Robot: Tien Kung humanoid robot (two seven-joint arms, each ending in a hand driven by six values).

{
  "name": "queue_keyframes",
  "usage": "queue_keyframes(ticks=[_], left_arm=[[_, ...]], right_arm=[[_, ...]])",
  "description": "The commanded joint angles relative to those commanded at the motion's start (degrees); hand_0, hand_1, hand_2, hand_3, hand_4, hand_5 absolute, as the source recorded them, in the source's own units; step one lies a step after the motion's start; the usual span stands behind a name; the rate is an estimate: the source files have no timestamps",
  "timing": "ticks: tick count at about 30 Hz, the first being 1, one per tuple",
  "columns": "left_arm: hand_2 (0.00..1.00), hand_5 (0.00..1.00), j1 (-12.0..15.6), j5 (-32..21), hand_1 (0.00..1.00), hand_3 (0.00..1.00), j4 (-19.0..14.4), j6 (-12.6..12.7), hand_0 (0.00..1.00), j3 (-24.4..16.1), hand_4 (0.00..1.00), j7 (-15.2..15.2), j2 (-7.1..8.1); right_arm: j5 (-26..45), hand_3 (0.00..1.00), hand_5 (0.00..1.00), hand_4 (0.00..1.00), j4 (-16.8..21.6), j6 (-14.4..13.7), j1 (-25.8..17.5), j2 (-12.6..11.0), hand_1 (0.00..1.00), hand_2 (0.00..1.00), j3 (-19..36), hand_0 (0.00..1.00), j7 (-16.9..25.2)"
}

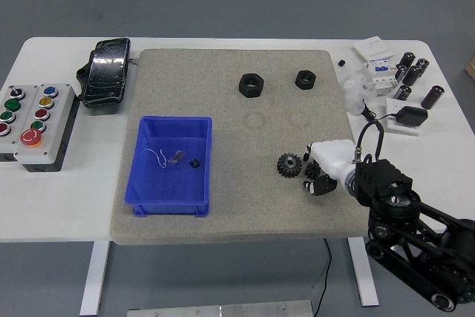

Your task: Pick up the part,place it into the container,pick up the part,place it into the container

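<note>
No brand or writing is showing clearly enough to read; the white breaker-like device [378,64] at the upper right is carrying print too small to make out. A white table [44,213] is filling most of the frame, standing on a grey floor, and a beige felt mat [237,206] is covering its middle. The right hand [320,170] is coming in from the lower right, its white palm and dark fingers resting on the mat just beside a black gear [289,163]; the fingers seem to be curling loosely near the gear without gripping it, though the view is poor there. Two black hex nuts [251,85] are lying well apart from the hand in the upper middle of the mat. A blue bin [172,198] is sitting at the left of the mat, holding a few small bits. A button box [37,115] is sitting at the far left, beside a black wrapped object [106,72]. Dark cylinders [415,76] are clustering at the upper right.
</note>
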Motion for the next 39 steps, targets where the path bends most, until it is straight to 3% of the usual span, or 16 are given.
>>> queue_keyframes(ticks=[4,5,10,12,21,23,28,29,34,35,39], left_arm=[[0.555,0.302,0.03,-0.03,0.611,0.611,0.0,0.01,0.662,0.02,0.655,0.0,-0.01],[0.555,0.304,0.03,-0.08,0.611,0.611,0.0,0.01,0.662,0.05,0.656,-0.01,-0.01],[0.555,0.304,0.03,-0.47,0.611,0.611,0.0,0.02,0.662,0.33,0.656,-0.11,-0.02],[0.555,0.304,0.03,-0.59,0.611,0.611,0.0,0.02,0.661,0.38,0.656,-0.16,-0.02],[0.556,0.306,0.01,-0.83,0.611,0.611,0.0,-0.04,0.662,0.48,0.657,-0.21,-0.07],[0.556,0.305,-0.04,-0.4,0.611,0.612,0.0,-0.13,0.661,0.18,0.656,-0.16,-0.06],[0.556,0.305,-0.24,0.0,0.611,0.612,0.0,-0.32,0.661,-0.21,0.656,-0.05,-0.24],[0.556,0.309,-0.28,0.0,0.611,0.611,0.0,-0.36,0.662,-0.29,0.658,-0.02,-0.29],[0.556,0.309,-0.55,0.0,0.611,0.611,0.0,-0.5,0.662,-1.53,0.658,0.23,-0.48],[0.556,0.309,-0.57,0.0,0.611,0.61,0.0,-0.5,0.662,-1.73,0.658,0.28,-0.48],[0.556,0.309,-0.45,0.0,0.611,0.61,0.0,-0.37,0.662,-2.8,0.658,0.49,-0.39]], right_arm=[[0.16,0.613,0.103,0.305,-0.61,-0.32,0.01,-0.09,0.435,0.498,0.04,0.287,0.0],[0.24,0.549,0.002,0.375,-0.87,-0.43,0.0,-0.11,0.429,0.452,0.07,0.289,0.0],[0.54,0.549,0.002,0.375,-1.75,-1.0,-0.18,-0.29,0.429,0.452,0.12,0.289,0.0],[0.45,0.506,0.002,0.381,-1.71,-1.54,-0.22,-0.41,0.431,0.402,0.14,0.291,0.0],[-0.14,0.493,0.002,0.369,1.69,-5.39,3.28,-0.15,0.433,0.404,0.39,0.285,0.0],[-0.31,0.478,0.002,0.372,1.43,-6.45,5.39,1.7,0.447,0.384,-0.07,0.332,0.0],[0.12,0.478,0.002,0.372,-2.01,-10.97,9.66,7.48,0.447,0.384,-3.63,0.332,1.07],[0.0,0.524,0.002,0.362,-2.78,-12.22,10.22,8.56,0.505,0.514,-4.66,0.449,2.06],[-1.89,0.524,0.002,0.362,-8.21,-21.02,12.21,14.51,0.505,0.514,-10.85,0.449,8.41],[-2.05,0.564,0.028,0.241,-9.29,-22.68,12.39,15.51,0.553,0.566,-12.08,0.519,9.65],[-1.77,0.564,0.028,0.241,-11.9,-28.67,12.82,17.37,0.553,0.566,-16.16,0.519,13.21]])
